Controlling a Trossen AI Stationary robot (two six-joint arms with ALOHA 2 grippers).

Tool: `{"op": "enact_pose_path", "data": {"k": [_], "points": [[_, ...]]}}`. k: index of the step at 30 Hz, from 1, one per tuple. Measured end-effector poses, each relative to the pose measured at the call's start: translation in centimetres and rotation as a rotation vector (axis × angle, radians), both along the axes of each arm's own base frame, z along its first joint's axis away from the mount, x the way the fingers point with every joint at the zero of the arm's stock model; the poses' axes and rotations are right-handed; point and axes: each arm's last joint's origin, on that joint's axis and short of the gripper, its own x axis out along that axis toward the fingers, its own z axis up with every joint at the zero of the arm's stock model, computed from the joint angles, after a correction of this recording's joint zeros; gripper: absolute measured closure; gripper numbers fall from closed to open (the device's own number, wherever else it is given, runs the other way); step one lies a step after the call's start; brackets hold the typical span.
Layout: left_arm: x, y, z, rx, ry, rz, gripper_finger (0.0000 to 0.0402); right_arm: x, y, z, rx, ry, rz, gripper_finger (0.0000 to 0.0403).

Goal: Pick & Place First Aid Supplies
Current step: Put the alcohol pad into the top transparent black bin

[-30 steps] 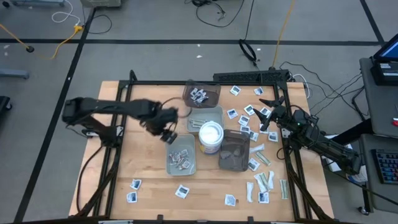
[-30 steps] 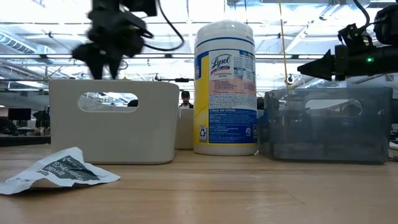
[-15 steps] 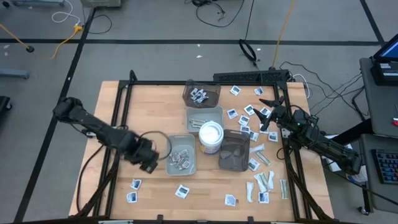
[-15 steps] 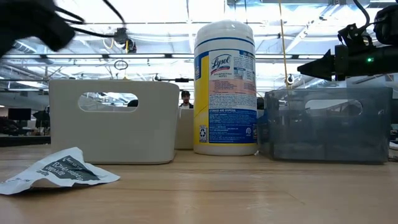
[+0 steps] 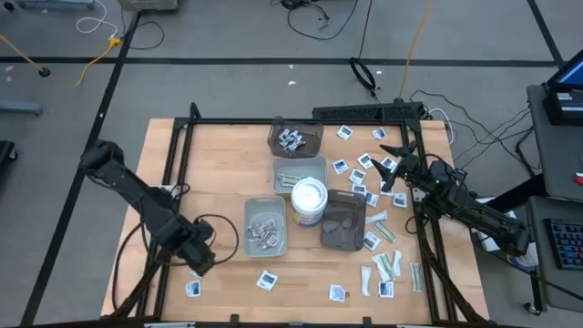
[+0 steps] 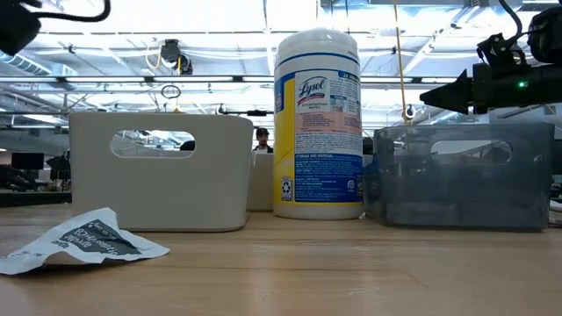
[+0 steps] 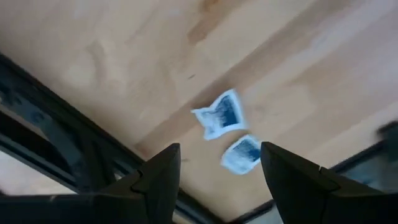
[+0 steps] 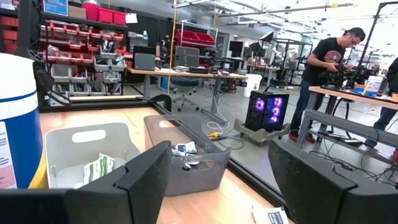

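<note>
The left gripper was seen over the near left part of the table, its fingers spread apart and empty; two square white packets with blue print were framed between them in the left wrist view, lying flat on the wood just beside each other. The step in hand was judged to be a reach for one of these packets; nothing was yet touched. The right gripper was held wide and empty at the far right among scattered packets, apparently waiting. Some supplies were already lying in the pale grey tray beside the round white tub. For the next move a descent would be called for, one packet being chosen and centred between the fingers; its flatness was judged likely to make the pinch awkward.
</note>
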Motion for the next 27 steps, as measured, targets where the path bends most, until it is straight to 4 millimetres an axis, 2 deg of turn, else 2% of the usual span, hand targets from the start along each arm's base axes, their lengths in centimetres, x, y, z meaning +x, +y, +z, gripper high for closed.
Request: {"op": "enact_pose_path", "data": {"k": [9, 13, 18, 27], "points": [[-0.3, -1.0, -4.2, 0.018, 0.008, -0.388, 0.0174, 0.0, 0.0, 0.0, 0.000, 0.000, 0.000, 0.0140], [-0.5, -1.0, -6.4, 0.041, 0.048, -0.467, 0.0174, 0.0, 0.0, 0.0, 0.000, 0.000, 0.000, 0.0140], [-0.2, -1.5, -8.6, 0.011, 0.009, -0.533, 0.0174, 0.0, 0.0, 0.0, 0.000, 0.000, 0.000, 0.0140], [0.2, -2.0, -9.2, -0.004, -0.028, -0.545, 0.0174, 0.0, 0.0, 0.0, 0.000, 0.000, 0.000, 0.0140]]}}
